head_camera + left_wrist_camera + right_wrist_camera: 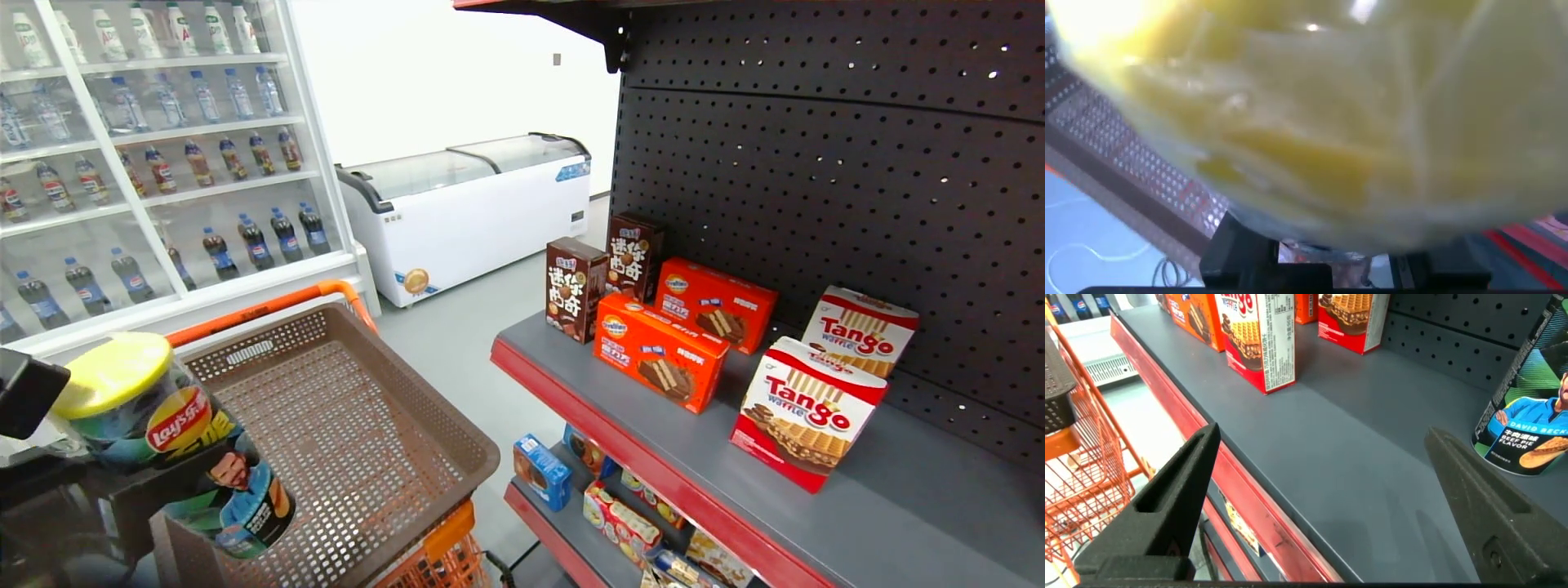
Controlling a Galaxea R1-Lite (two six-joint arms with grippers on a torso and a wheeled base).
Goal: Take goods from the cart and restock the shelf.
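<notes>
Chip can (175, 445): clamped in my left claw (73, 445), tilted with the yellow lid (1315, 114) uppermost, held over the near left corner of the brown perforated basket (384, 425) on the orange cart (445, 563). Can't tell whether its base touches the basket. Right claw (1327, 514): fingers (1167, 498) spread wide with nothing between them, hovering above the shelf deck (1355, 449). The deck is flat grey with a red front lip (620, 445) and black pegboard (816, 163) behind. On it, from the aisle end: two dark brown boxes (575, 286) upright, two orange boxes (661, 351) one behind the other, then two white-and-red wafer boxes (804, 412), the front one close to the lip. A second can (1527, 408) stands upright on the deck near the pegboard, with bare deck between it and the wafer boxes. The lower shelf (563, 523) holds mixed small packs. Room: glass-door cooler (147, 147) with rows of bottles on my left, white chest freezer (482, 212) against the white wall, grey floor (457, 343) between cart and shelf.
</notes>
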